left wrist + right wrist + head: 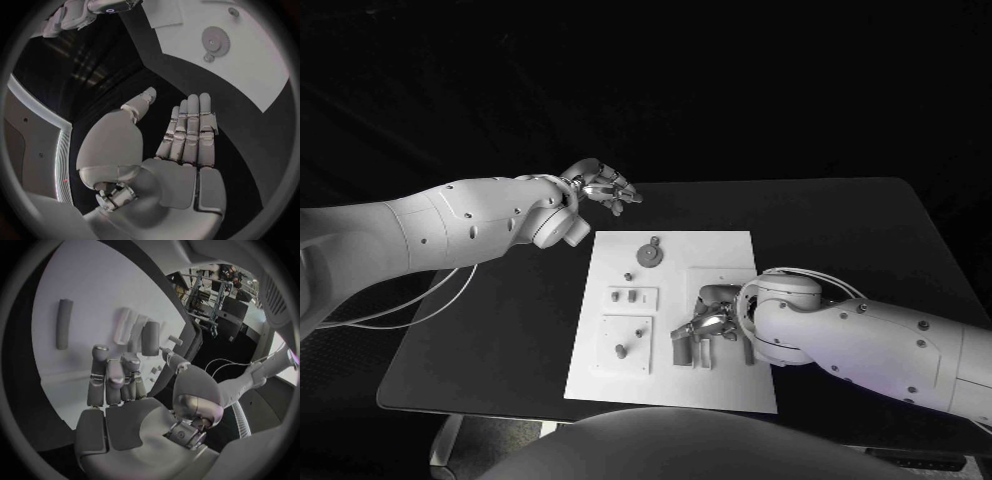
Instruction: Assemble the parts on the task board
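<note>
The white task board [678,300] sits mid-table, long side running 12 to 6, with bare black table [848,240] all round it. There's plenty of open room at 3 and 12, less at 6, where the board's near edge comes close to the table edge.

The left hand [599,186] hovers over bare table just off the board's 11 o'clock corner, fingers straight and together, thumb apart, holding nothing. In its wrist view the gear [215,40] lies flat on the board well ahead of the fingertips.

The right hand [708,325] is over the board's lower right part, around 5 o'clock from the board's centre, fingers slightly curled. Grey pegs [63,323] lie flat just past the fingertips; can't tell if it's actually pinching one. Small parts [630,296] stand on the raised plates along the board's 9 o'clock side.

No readable writing or labels anywhere.
</note>
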{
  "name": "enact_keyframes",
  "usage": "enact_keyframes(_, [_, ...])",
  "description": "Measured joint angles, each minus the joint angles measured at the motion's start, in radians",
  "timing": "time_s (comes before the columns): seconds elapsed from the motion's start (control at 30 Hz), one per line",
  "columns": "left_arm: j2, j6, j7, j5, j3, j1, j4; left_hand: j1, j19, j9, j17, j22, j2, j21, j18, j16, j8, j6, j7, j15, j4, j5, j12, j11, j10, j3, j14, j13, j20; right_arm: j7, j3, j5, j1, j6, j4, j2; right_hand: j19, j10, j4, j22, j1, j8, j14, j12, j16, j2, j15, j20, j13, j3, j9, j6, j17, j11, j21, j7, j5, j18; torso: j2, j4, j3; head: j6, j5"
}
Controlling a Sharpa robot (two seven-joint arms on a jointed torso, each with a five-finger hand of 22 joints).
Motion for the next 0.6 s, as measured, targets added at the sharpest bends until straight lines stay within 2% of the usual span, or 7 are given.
enact_keyframes(0.1, [0.0, 0.002, -0.001, 0.0, 0.0, 0.0, 0.0, 0.0, 0.0, 0.0, 0.001, 0.0, 0.0, 0.0, 0.0, 0.0, 0.0, 0.0, 0.0, 0.0, 0.005, 0.0, 0.0, 0.0, 0.0, 0.0, 0.0, 0.0, 0.0, -0.007, 0.001, -0.019, -0.001, 0.002, -0.002, 0.006, 0.0, 0.004, -0.012, 0.0, 0.001, 0.007, 0.002, 0.0, 0.0, 0.015, -0.001, 0.0, -0.002, -0.012, 0.004, 0.005, 0.001, -0.003, 0.001, -0.004, 0.0, 0.001, 0.0, -0.0001, -0.0001, 0.0, 0.0])
enact_keyframes(0.17, [0.0, 0.003, -0.002, -0.001, 0.0, 0.0, 0.0, 0.0, 0.0, 0.0, 0.001, 0.0, 0.0, 0.0, 0.0, 0.0, 0.0, 0.0, 0.0, 0.0, 0.005, 0.0, 0.0, 0.0, 0.0, 0.0, 0.0, 0.0, 0.0, -0.011, 0.001, -0.03, -0.002, 0.003, -0.004, 0.011, 0.0, 0.009, -0.023, 0.0, 0.002, 0.012, 0.008, 0.0, 0.0, 0.033, -0.004, 0.0, -0.003, -0.023, 0.006, 0.009, 0.004, -0.006, 0.001, -0.005, 0.0, 0.002, 0.0, -0.0004, -0.0003, 0.0, 0.0])
enact_keyframes(0.43, [0.0, 0.006, -0.006, -0.003, 0.0, 0.0, 0.001, 0.0, 0.0, 0.0, 0.002, 0.001, 0.0, 0.0, 0.0, 0.0, 0.0, 0.0, 0.0, 0.0, 0.005, 0.0, 0.0, 0.0, 0.0, 0.0, 0.0, 0.0, 0.0, -0.022, 0.004, -0.07, -0.003, 0.009, -0.014, 0.026, 0.0, 0.011, -0.025, 0.0, 0.002, 0.011, 0.011, 0.0, 0.0, 0.033, -0.004, 0.0, -0.003, -0.025, 0.009, 0.017, 0.004, -0.007, 0.001, -0.006, 0.0, 0.003, 0.0, -0.0005, -0.0013, 0.0, 0.0])
enact_keyframes(0.47, [0.0, 0.006, -0.007, -0.003, 0.0, 0.0, 0.001, -0.003, 0.0, 0.0, 0.002, 0.001, -0.003, 0.0, 0.0, 0.0, 0.0, 0.0, 0.0, 0.0, 0.005, 0.0, 0.0, 0.0, 0.0, 0.0, 0.0, 0.0, 0.0, -0.023, 0.004, -0.074, -0.004, 0.009, -0.016, 0.027, 0.0, 0.011, -0.025, 0.0, 0.002, -0.012, 0.011, 0.0, 0.0, 0.033, -0.004, 0.0, -0.003, -0.025, -0.011, 0.016, 0.004, -0.007, 0.001, -0.006, 0.0, 0.003, 0.0, -0.0005, -0.0012, 0.0, 0.0])
enact_keyframes(0.6, [0.001, 0.008, -0.009, -0.005, 0.0, 0.0, 0.001, -0.005, 0.0, 0.0, 0.002, 0.001, -0.005, 0.0, 0.0, 0.0, 0.0, 0.0, 0.0, 0.0, 0.008, 0.0, 0.0, 0.0, 0.0, -0.003, 0.0, 0.0, 0.0, -0.027, 0.001, -0.089, -0.011, 0.012, -0.018, 0.035, 0.002, 0.014, -0.022, 0.001, -0.005, 0.01, 0.016, 0.004, 0.0, 0.039, 0.0, -0.002, -0.003, -0.028, 0.005, 0.023, 0.019, -0.01, 0.005, -0.013, 0.0, 0.004, 0.0, -0.0005, -0.0014, 0.0, 0.0])
